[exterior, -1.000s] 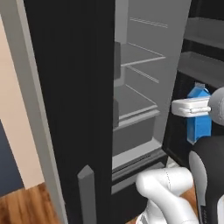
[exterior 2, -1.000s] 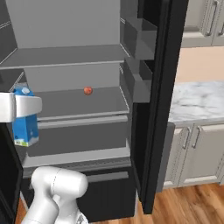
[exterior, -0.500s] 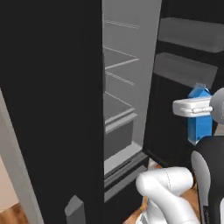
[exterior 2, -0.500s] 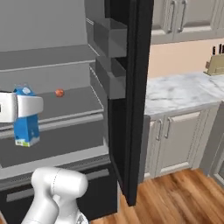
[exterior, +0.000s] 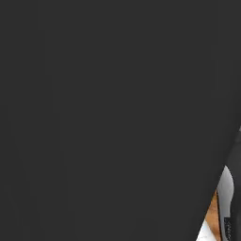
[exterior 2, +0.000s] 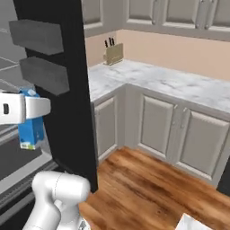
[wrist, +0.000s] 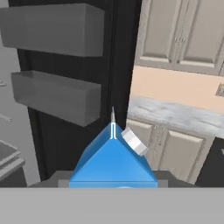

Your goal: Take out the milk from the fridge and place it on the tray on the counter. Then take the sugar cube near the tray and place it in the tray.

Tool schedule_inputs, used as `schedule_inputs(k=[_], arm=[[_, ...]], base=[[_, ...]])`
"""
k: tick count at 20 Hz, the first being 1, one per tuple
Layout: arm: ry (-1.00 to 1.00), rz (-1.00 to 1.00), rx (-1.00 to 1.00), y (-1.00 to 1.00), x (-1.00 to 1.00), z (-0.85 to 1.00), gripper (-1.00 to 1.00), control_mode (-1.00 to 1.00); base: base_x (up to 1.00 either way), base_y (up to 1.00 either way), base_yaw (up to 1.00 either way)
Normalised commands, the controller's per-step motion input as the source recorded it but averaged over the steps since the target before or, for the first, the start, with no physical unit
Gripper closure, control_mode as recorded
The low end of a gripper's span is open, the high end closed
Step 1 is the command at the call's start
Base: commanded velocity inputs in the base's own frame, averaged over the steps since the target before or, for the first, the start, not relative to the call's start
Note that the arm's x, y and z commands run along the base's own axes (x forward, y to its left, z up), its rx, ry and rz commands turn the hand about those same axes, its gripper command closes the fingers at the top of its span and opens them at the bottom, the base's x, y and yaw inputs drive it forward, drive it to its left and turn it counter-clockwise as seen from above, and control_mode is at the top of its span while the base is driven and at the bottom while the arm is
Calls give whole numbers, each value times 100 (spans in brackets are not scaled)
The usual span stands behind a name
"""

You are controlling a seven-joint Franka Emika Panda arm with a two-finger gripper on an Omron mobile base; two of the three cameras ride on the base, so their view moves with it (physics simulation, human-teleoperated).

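The milk [exterior 2: 30, 129], a blue gable-top carton with a white cap, hangs clamped in your gripper [exterior 2: 28, 109], jaws closed on its upper body, just left of the fridge [exterior 2: 67, 90] door's dark edge. 2 grey door bins [wrist: 54, 65] jut beside it. Right of the door, you have open wood floor [exterior 2: 148, 184] before the veined marble tabletop [exterior 2: 170, 83] over cream cabinet doors.

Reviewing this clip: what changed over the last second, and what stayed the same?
The base has swung right, so the views have shifted: most of the fridge interior with its red-orange ball has left the right base view, and the marble counter with a knife block has come in. The left base view now faces a dark fridge surface. The gripper stays clamped on the milk, carton upright.
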Motion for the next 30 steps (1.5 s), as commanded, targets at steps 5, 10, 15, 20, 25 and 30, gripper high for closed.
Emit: schedule_inputs(k=[5, 10, 15, 20, 25, 30], arm=[[0, 0, 0, 0, 0, 0, 100, 100], [0, 0, 0, 0, 0, 0, 100, 100], [0, 0, 0, 0, 0, 0, 100, 100], [0, 0, 0, 0, 0, 0, 100, 100], [0, 0, 0, 0, 0, 0, 100, 100], [0, 0, 0, 0, 0, 0, 100, 100]], base=[[-100, 0, -64], [-100, 0, -49], [-100, -6, -48], [-100, 14, -15], [-100, 6, -3], [-100, 64, 3]])
